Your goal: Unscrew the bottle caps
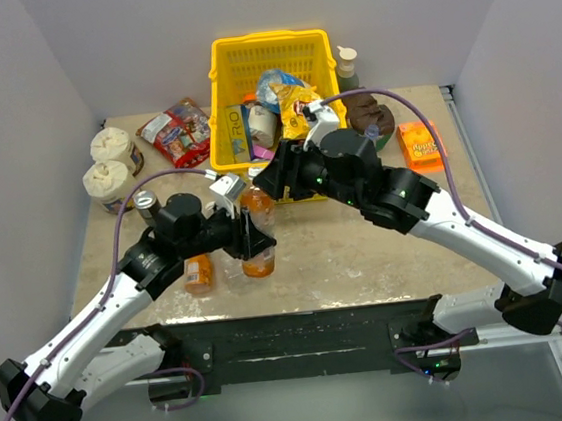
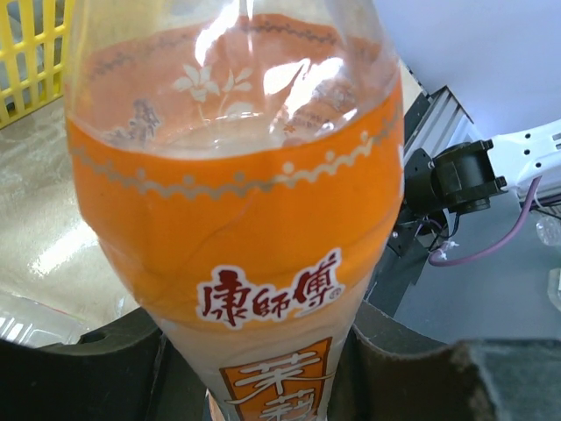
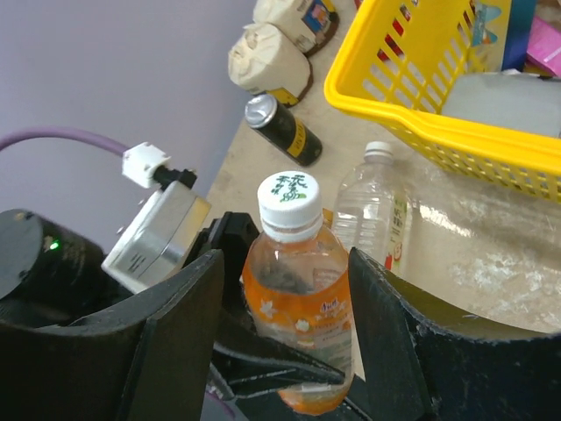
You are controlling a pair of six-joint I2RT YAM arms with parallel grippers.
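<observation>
The tall bottle (image 1: 259, 263) is held in the air just in front of the yellow basket (image 1: 268, 39), its white cap (image 3: 289, 200) on; the orange label reads 康師傅; left gripper (image 2: 267, 386) clamped round its lower body; right gripper (image 3: 285, 272) jaws apart, flanking it, holding nothing; clear bottle (image 3: 372, 206) and dark can (image 3: 282, 130) stand near the basket's front.

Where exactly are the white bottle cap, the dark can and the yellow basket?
white cap (image 3: 288, 195): right wrist view, on its printed top.
dark can (image 3: 285, 133): right wrist view, on its side wall.
yellow basket (image 1: 268, 38): top external view, on its far rim.
</observation>
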